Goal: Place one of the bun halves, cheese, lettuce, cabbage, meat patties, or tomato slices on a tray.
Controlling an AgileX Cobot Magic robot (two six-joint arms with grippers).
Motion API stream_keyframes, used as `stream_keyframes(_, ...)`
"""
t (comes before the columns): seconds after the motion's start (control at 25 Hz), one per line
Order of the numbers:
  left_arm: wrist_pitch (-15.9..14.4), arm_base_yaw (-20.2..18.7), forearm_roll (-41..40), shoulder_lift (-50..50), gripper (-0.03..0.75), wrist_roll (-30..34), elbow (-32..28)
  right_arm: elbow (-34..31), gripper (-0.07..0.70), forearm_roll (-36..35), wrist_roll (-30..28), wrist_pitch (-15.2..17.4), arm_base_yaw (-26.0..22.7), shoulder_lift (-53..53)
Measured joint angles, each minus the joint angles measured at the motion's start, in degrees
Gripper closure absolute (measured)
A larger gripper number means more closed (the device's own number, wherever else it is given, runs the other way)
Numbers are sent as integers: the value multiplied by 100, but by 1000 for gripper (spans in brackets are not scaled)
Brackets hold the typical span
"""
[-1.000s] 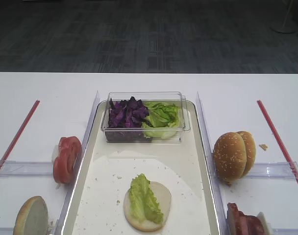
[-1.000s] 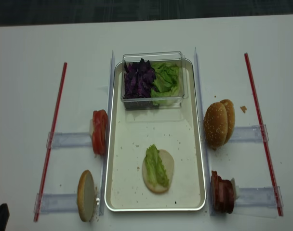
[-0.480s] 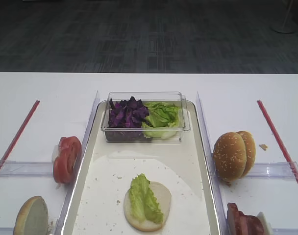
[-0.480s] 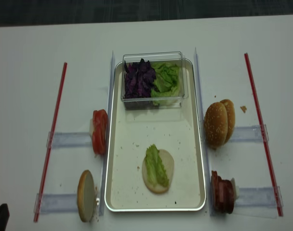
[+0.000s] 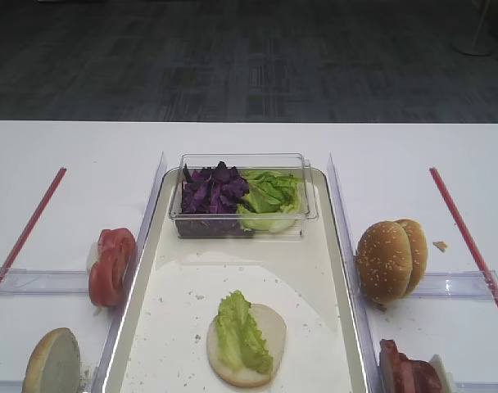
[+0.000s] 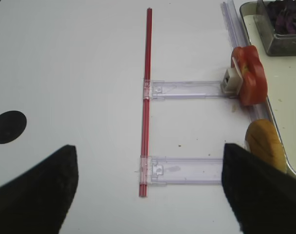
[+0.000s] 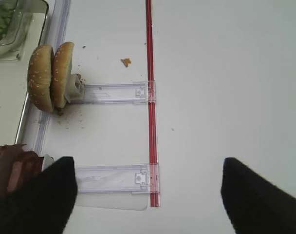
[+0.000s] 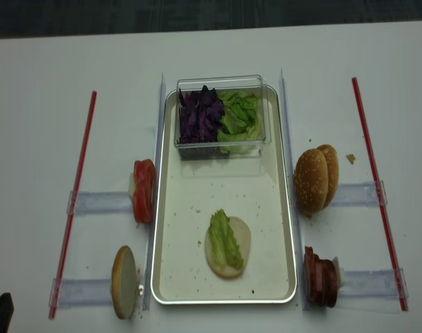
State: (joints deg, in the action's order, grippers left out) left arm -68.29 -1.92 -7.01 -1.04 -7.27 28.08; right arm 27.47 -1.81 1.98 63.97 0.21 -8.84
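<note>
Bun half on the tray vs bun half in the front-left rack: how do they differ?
The bun half on the tray lies flat, cut side up; the bun half in the rack stands on edge. The tray one carries a lettuce leaf; the rack one is bare. The tray one sits inside the tray; the other sits outside it, left of its rim. Both are round with a pale cut face.

A white worktop (image 8: 30, 139) carries everything. A metal tray (image 8: 284, 208) lies in the middle, well left of the right pincer (image 7: 148, 195) and right of the left pincer (image 6: 148, 190). Below each pincer a red strip (image 7: 149, 73) runs along the worktop, crossed by clear plastic holders (image 7: 114, 92). Sesame buns (image 8: 315, 178) and meat patties (image 8: 320, 276) stand in the right holders, tomato slices (image 8: 143, 190) and a bun half (image 8: 124, 282) in the left ones. A crumb (image 7: 125, 62) lies beside the right strip.
</note>
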Motion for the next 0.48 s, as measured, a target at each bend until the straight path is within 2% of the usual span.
stream_keyframes(0.48,0,0,0,0,161,0,0,0,9,23,0,47,0,909)
